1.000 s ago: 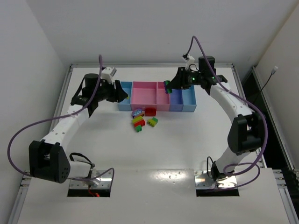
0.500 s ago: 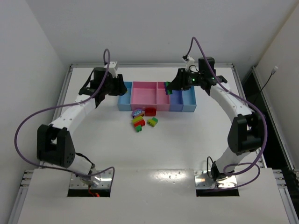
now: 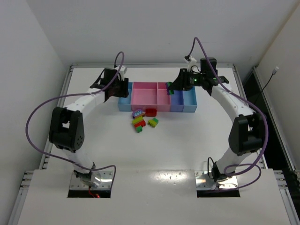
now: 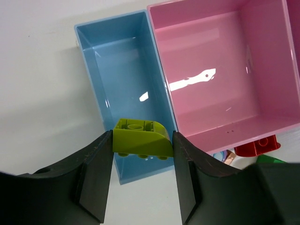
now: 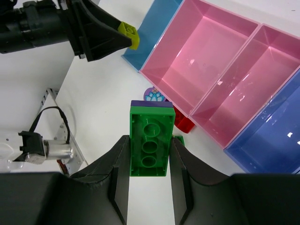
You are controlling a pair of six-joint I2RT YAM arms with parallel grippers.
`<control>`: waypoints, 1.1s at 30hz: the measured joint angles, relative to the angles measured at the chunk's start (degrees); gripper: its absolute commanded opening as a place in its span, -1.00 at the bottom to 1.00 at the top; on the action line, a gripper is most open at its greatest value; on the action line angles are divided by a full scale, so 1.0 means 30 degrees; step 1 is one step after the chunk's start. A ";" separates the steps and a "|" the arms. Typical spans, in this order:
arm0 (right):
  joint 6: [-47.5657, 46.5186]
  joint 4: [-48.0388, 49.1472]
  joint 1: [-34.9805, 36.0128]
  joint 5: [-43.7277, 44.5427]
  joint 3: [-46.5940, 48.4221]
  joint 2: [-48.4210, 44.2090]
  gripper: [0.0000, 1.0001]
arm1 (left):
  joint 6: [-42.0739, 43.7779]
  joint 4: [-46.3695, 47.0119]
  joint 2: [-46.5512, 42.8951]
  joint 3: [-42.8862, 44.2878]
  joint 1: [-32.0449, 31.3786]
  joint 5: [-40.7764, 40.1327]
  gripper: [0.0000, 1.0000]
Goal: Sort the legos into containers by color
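Jaws, left gripper (image 4: 143, 146): pinched on a lime lego (image 4: 139, 137) over the near end of the light blue end bin (image 4: 123, 75).
Long axis: laid across that bin's width.
Right gripper (image 5: 149, 157): clamped on a green lego (image 5: 149, 140), well apart from that bin.

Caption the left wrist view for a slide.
Left pincer grips a lime-green curved plastic brick over the light blue rectangular plastic bin, beside the pink plastic bin.

Both my arms are stretched toward the far side, claws loaded.
Left arm (image 3: 79, 101) folds at the elbow and angles inward, left claw (image 4: 143, 140) pinching a lime brick (image 4: 139, 146). Right arm (image 3: 229, 101) mirrors it, right claw (image 5: 149, 146) clamped on a green brick (image 5: 150, 136). Both wrists tip downward.
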 measured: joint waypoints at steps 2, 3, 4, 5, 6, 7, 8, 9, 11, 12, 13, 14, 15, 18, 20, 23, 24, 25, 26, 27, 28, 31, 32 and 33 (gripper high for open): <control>0.0000 -0.0029 0.0000 -0.0015 0.0000 0.0000 -1.00 | 0.0087 0.0029 0.0379 0.0197 0.0000 0.0000 -0.11; -0.0007 -0.0044 0.0000 -0.0015 0.0000 0.0000 -1.00 | 0.0138 0.0080 0.0576 0.0248 -0.0007 0.0000 0.17; -0.0036 -0.0051 0.0000 -0.0015 0.0000 0.0000 -1.00 | 0.0233 0.0080 0.0743 0.0248 0.0000 0.0000 0.28; -0.0051 -0.0051 0.0000 -0.0022 0.0000 0.0015 -1.00 | 0.0284 0.0058 0.0889 0.0248 0.0000 -0.0007 0.37; -0.0066 -0.0051 0.0000 -0.0022 0.0000 0.0036 -1.00 | 0.0364 0.0036 0.0998 0.0248 -0.0007 -0.0022 0.58; -0.0066 -0.0058 0.0000 -0.0022 0.0000 0.0058 -1.00 | 0.0415 0.0015 0.1093 0.0255 0.0000 -0.0051 0.64; -0.0066 -0.0073 0.0000 -0.0044 0.0000 0.0102 -1.00 | 0.0444 -0.0007 0.1151 0.0255 0.0000 -0.0080 0.67; -0.0066 -0.0073 0.0000 -0.0102 0.0000 0.0146 -1.00 | 0.0408 -0.0007 0.1166 0.0255 0.0000 -0.0095 0.69; -0.0073 -0.0073 0.0000 -0.0321 0.0000 0.0204 -1.00 | 0.0423 0.0058 0.1166 0.0255 0.0000 -0.0073 0.73; -0.0073 -0.0066 -0.0022 -0.0408 0.0000 0.0219 -1.00 | 0.0430 0.0138 0.1166 0.0255 0.0022 0.0022 0.75; -0.0066 -0.0036 -0.0066 -0.0619 0.0000 0.0255 -1.00 | 0.0430 0.0204 0.1151 0.0255 0.0124 0.0240 0.75; -0.0051 0.0015 -0.0102 -0.0860 0.0000 0.0277 -1.00 | 0.0430 0.0299 0.1115 0.0240 0.0182 0.0546 0.75; -0.0007 0.0109 -0.0138 -0.1129 0.0000 0.0328 -1.00 | 0.0430 0.0561 0.1005 0.0102 0.0306 0.1224 0.75; 0.0729 0.0998 -0.0328 -0.2637 -0.0109 0.0546 -1.00 | 0.0510 0.1362 -0.0364 -0.1173 0.1282 0.4677 0.75; 0.1603 0.1843 -0.0379 -0.4036 -0.0197 0.0823 -1.00 | 0.0430 0.1530 -0.1239 -0.1435 0.2033 0.7373 0.73; 0.3774 0.4124 -0.0372 -0.6280 -0.0510 0.1552 -1.00 | -0.0240 0.2251 -0.1756 -0.1078 0.2980 1.2466 0.62; 0.4670 0.5093 -0.0350 -0.7016 -0.0597 0.1887 -1.00 | -0.0772 0.2557 -0.1661 -0.0838 0.3140 1.4192 0.62; 0.5574 0.6018 -0.0270 -0.7781 -0.0663 0.2266 -1.00 | -0.1377 0.2907 -0.1501 -0.0619 0.3169 1.5890 0.62; 0.6390 0.6841 -0.0189 -0.8357 -0.0743 0.2528 -1.00 | -0.2018 0.3351 -0.1348 -0.0539 0.3118 1.7216 0.62; 0.7235 0.7730 -0.0073 -0.8888 -0.0809 0.2754 -1.00 | -0.2739 0.3883 -0.1275 -0.0590 0.3016 1.8236 0.62; 0.7949 0.8539 0.0051 -0.9326 -0.0874 0.2922 -1.00 | -0.3417 0.4422 -0.1268 -0.0765 0.2900 1.8957 0.62; 0.9449 1.0229 0.0576 -1.0360 -0.0998 0.3002 -1.00 | -0.5938 0.6717 -0.1290 -0.1290 0.2390 2.0626 0.62; 0.9763 1.0717 0.0794 -1.0644 -0.0998 0.3002 -1.00 | -0.6841 0.7570 -0.1290 -0.1384 0.2273 2.1019 0.62; 1.0061 1.1118 0.1035 -1.0965 -0.0998 0.3002 -1.00 | -0.7526 0.8247 -0.1290 -0.1392 0.2164 2.1260 0.62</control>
